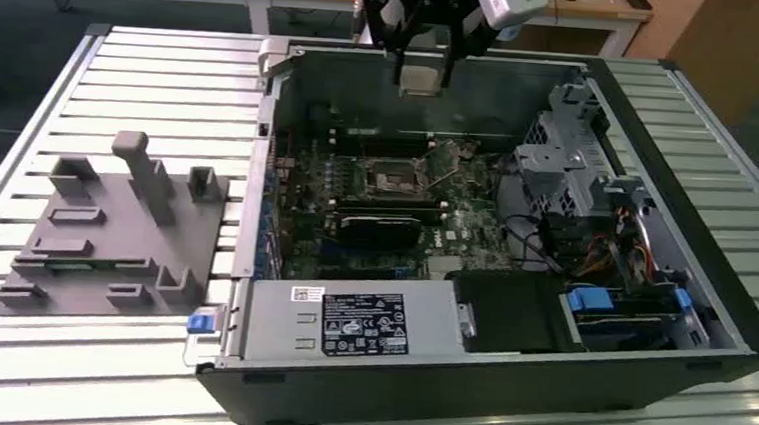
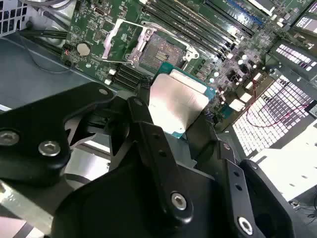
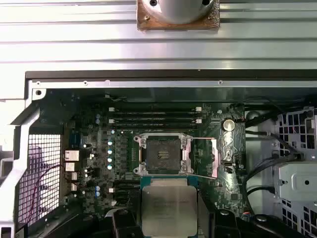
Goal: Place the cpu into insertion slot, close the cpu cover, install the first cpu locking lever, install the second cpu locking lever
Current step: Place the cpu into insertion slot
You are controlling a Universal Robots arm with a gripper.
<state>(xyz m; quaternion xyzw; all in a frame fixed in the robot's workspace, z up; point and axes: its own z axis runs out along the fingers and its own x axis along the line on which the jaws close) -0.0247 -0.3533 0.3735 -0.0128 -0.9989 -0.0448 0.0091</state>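
The claw (image 1: 421, 67) is clenched on the cpu (image 1: 420, 81), a small flat square chip with a pale grey metallic top. In the exterior view it hangs over the far part of an open black computer case (image 1: 474, 400), which lies on its side on a slatted metal counter (image 1: 707, 115).

In both wrist views the cpu (image 2: 176, 101) (image 3: 169, 208) sits between the black fingers (image 2: 148, 134), metallic face towards the cameras, with its green edge showing in the second wrist view. It is held above the green-black motherboard (image 1: 465, 234) and clear of the insertion slot (image 3: 161, 154) (image 2: 159, 51), a small square dark socket with a thin metallic rim. The slot (image 1: 393, 181) is bare inside.

The cpu cover (image 3: 216, 156) (image 2: 119, 37), a thin square metal frame plate with a central window, is swung open and lies beside the slot, not over it.

In the exterior view a long black rectangular card (image 1: 378, 229) lies on the near side of the slot. A silver-labelled power supply box (image 1: 352, 323) fills the case's near corner. A grey moulded fixture (image 1: 104, 243) rests on the counter at the exterior view's left, apart from the case.
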